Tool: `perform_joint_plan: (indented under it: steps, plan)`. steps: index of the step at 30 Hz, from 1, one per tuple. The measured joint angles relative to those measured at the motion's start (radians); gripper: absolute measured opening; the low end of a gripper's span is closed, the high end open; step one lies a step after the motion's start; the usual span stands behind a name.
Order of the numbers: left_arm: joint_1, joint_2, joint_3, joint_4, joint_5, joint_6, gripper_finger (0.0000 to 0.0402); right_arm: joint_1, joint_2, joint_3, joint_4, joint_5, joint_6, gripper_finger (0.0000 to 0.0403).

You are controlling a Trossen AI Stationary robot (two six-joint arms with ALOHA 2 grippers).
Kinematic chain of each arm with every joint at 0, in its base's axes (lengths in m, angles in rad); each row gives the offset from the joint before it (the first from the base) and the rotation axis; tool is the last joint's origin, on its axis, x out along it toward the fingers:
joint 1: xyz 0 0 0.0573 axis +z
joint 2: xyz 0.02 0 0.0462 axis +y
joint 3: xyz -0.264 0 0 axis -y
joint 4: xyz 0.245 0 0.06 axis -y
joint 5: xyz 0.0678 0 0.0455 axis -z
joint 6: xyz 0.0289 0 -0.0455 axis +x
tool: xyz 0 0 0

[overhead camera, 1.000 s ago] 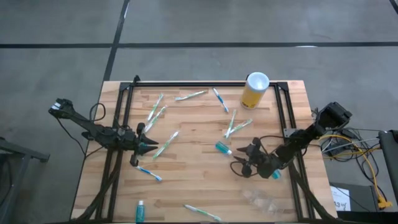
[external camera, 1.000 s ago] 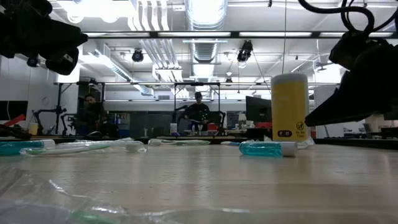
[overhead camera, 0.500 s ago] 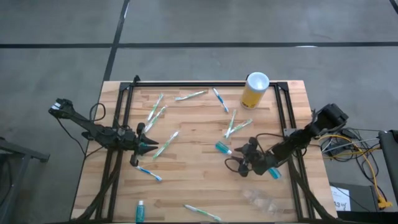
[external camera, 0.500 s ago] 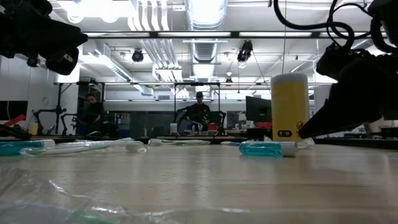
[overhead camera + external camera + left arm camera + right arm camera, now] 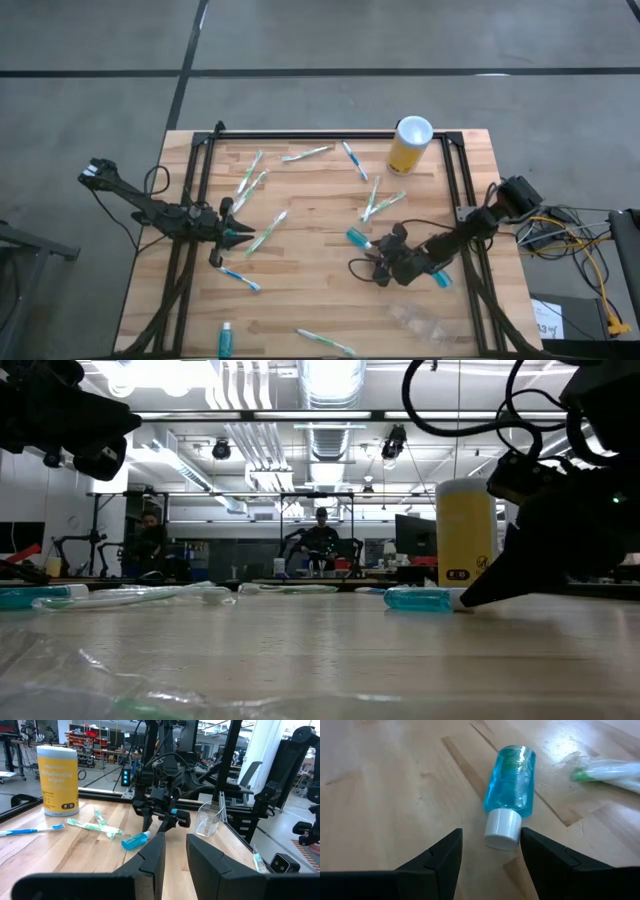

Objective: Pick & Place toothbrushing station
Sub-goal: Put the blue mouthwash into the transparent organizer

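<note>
The right gripper [image 5: 372, 262] is low over the wooden slatted table [image 5: 320, 300], right of centre, with its two dark fingers [image 5: 547, 857] spread wide and holding nothing. The small teal see-through tube with a white cap [image 5: 510, 795] lies flat on the boards directly ahead of it, cap end toward the gripper; the cap sits in line with the gap between the fingertips and just short of them. In the high view this tube [image 5: 359, 238] lies near the middle of the table, slightly toward the right edge, and in the low view its cap end [image 5: 425, 598] is just beside the dark gripper body. A second small teal tube [image 5: 226, 338] lies near the front edge, toward the left corner. The small clear plastic cup [image 5: 209, 818] stands upright near the front right corner, apart from the tubes; in the high view it shows only as a faint see-through shape [image 5: 417, 318]. Thin white-green and white-blue toothbrushes are scattered flat over the table: a white-blue toothbrush [image 5: 240, 277] on the left part, a white-green toothbrush [image 5: 267, 231] just beyond it, and a crossed pair of white-green toothbrushes [image 5: 378, 203] beyond the centre tube. The tall yellow cylinder with a white top [image 5: 409, 146] stands upright near the far edge. The left gripper [image 5: 238, 236] waits over the left part of the table, its fingers [image 5: 150, 857] set a narrow gap apart and empty.
</note>
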Motion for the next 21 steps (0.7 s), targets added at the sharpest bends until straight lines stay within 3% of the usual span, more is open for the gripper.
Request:
perform_joint_plan:
  steps: [21]
  plan:
    - [0.000,0.000,0.000,0.000,0.000,0.000,0.0083,-0.054,0.008,0.003,-0.007,-0.048,0.034,0.0190]
